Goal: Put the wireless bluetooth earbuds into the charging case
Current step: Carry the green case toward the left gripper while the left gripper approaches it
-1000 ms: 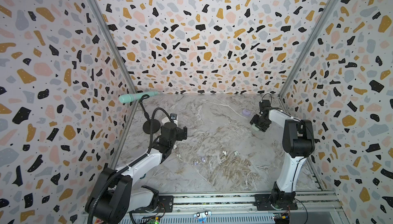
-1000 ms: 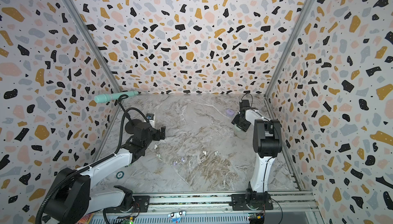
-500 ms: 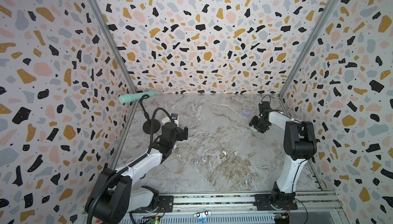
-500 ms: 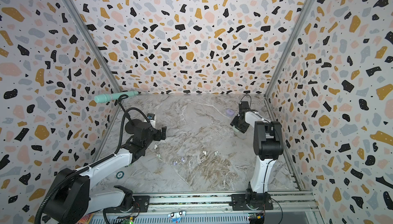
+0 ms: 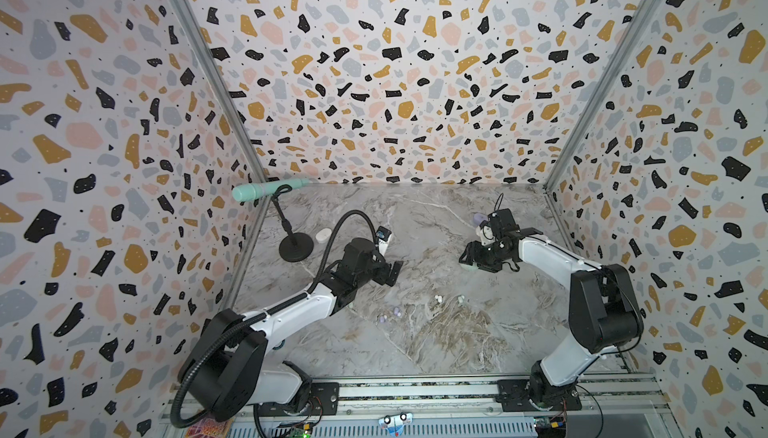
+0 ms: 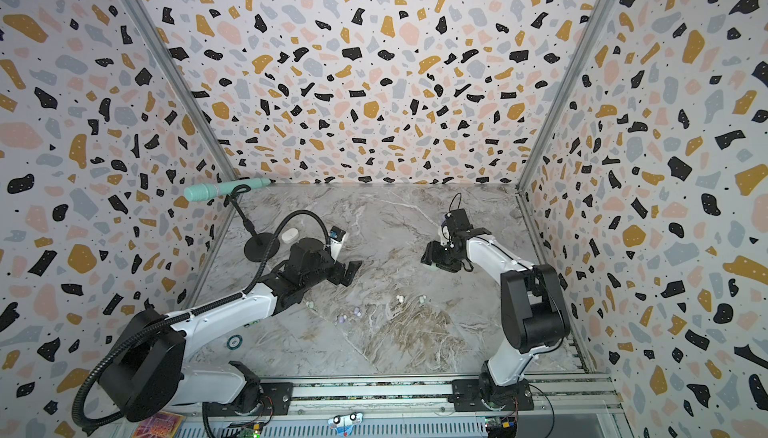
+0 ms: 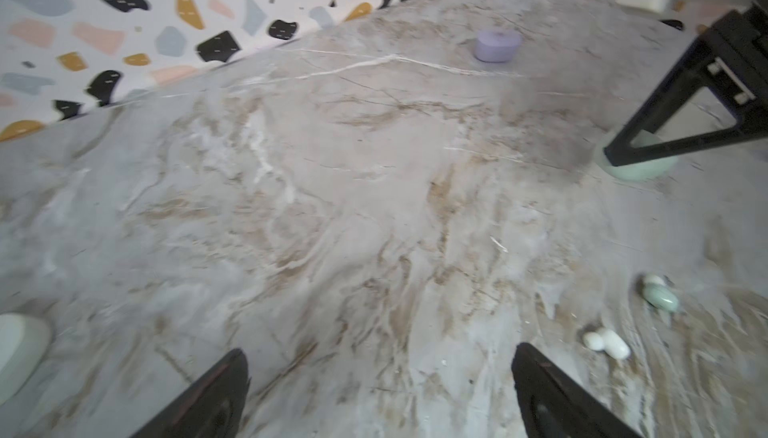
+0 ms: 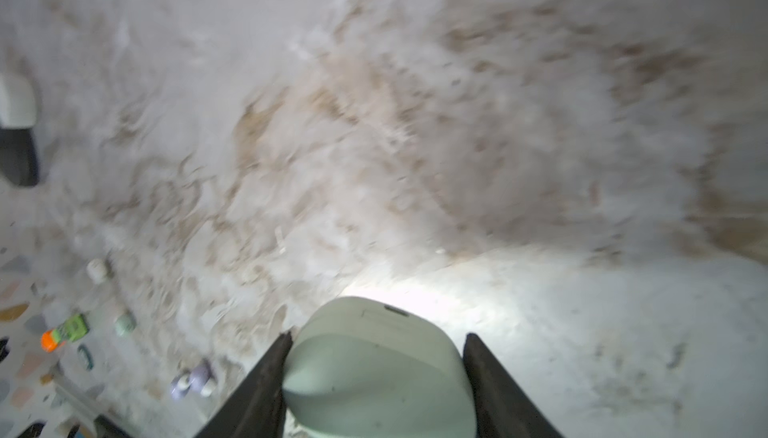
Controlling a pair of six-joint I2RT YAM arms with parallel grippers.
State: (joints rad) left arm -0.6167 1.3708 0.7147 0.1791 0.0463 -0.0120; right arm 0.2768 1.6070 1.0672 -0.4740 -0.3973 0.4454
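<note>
1. Currently, case handling: the right tool [image 8: 378,338] clamps the mint charging case [image 8: 374,377] (lid apparently shut), held slightly above the surface [image 5: 415,352].
2. The left tool [image 7: 380,386] hovers empty, jaws spread; earbuds [image 5: 438,298] lie loose mid-surface, well apart from the case.
3. Next move probably calls for handing the case to the left tool.
4. The right wrist view shows the grip plainly; both top views mostly hide the case beneath the tool.
</note>
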